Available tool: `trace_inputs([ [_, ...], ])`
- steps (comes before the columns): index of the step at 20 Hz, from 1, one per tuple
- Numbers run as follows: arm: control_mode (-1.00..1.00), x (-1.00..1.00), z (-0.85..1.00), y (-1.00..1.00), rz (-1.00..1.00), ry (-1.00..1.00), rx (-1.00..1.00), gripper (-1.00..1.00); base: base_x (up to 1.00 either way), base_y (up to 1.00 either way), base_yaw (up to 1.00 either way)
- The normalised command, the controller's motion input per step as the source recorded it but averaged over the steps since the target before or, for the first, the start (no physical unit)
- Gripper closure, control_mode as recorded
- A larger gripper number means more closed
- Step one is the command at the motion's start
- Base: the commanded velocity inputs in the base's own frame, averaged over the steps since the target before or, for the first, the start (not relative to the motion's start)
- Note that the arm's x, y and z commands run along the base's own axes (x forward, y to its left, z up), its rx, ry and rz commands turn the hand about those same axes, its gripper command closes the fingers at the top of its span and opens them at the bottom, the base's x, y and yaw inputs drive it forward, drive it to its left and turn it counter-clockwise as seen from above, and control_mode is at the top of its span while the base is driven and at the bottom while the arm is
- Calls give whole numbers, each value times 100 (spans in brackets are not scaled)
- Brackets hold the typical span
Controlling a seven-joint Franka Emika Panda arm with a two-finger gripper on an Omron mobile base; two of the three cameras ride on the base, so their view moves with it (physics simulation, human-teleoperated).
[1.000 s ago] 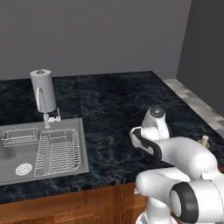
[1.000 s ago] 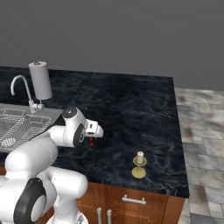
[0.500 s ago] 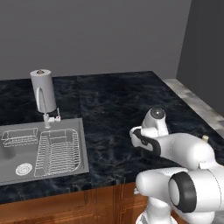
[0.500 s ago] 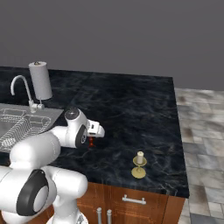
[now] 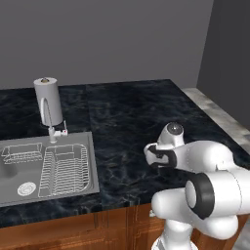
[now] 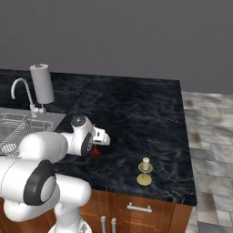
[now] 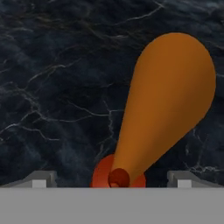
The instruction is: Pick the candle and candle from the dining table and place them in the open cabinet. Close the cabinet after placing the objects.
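A black, white-veined stone table (image 6: 136,104) stands before a plain grey wall. Far to the gripper's left sit a steel sink (image 5: 46,168) with a wire rack and a paper towel roll (image 5: 48,101) behind it. The gripper (image 7: 113,177) hangs low over the stone with its fingers (image 7: 41,178) spread wide apart, straddling the orange candle (image 7: 166,105) on its red base. To its right, near the front edge, stands the short cream candle (image 6: 145,164) on a brass holder.

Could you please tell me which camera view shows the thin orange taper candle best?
The hand view: the thin orange taper candle looms large between the open gripper fingertips, above its dark red holder base. The right base view shows a reddish sliver under the hand.
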Motion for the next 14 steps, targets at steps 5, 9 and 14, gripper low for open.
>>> trace_inputs([
  [5,-100,-3,-41,-1,0,-2,0,-100,0,0,0],
  [9,-100,-8,-36,-1,0,-3,1,-100,0,0,0],
  [14,-100,-4,-37,0,0,-5,0,100,0,0,0],
])
